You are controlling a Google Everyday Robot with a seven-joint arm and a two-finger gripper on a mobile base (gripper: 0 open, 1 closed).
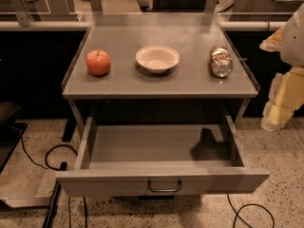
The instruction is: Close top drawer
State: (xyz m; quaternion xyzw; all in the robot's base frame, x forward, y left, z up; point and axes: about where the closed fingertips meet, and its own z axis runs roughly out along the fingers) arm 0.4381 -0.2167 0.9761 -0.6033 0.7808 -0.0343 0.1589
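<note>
The top drawer (161, 179) is a wide, shallow grey metal drawer under the grey table top (156, 87). It is pulled far out toward me and its inside is bare, with a dark shadow at the right. A small dark wire handle (164, 186) sits at the middle of its front. My gripper (278, 113) is a cream and white shape at the right edge of the view. It hangs beside the table's right side, above the floor, away from the drawer and touching nothing.
On the table top stand a red apple (98, 62), a white bowl (157, 58) and a can lying on its side (221, 61). Black cables (52, 156) lie on the speckled floor left and right of the drawer. A dark object (7, 127) is at the left edge.
</note>
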